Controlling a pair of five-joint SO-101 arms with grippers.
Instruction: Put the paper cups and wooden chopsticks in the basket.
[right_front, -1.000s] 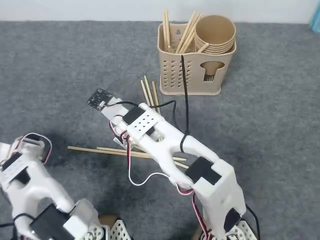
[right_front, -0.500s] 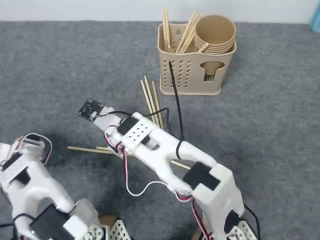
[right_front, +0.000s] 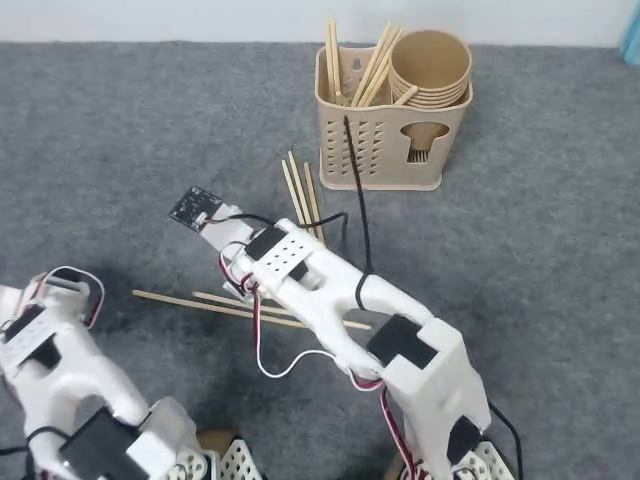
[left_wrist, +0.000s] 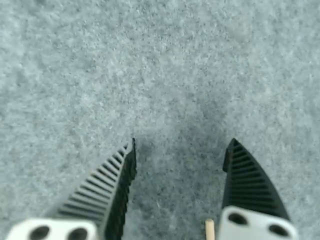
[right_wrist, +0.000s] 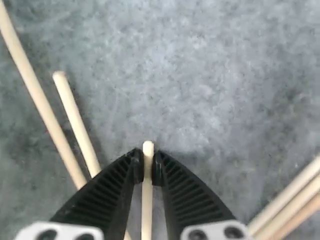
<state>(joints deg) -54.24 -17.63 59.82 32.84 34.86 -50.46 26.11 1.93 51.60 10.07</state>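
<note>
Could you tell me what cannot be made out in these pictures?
High view: the right arm covers part of the loose chopsticks, so their count is unclear.
High view: the basket wall hides the cups below their rims.
Right wrist view: the held chopstick runs off the edge between the pincers.
Left wrist view: a stick end is cut by the edge.

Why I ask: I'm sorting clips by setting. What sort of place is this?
Probably a robot practice bench rather than a kitchen: a grey felt-like mat covers the table, two white robot arms stand at its edge, and a basket of paper cups sits near loose chopsticks.
</note>
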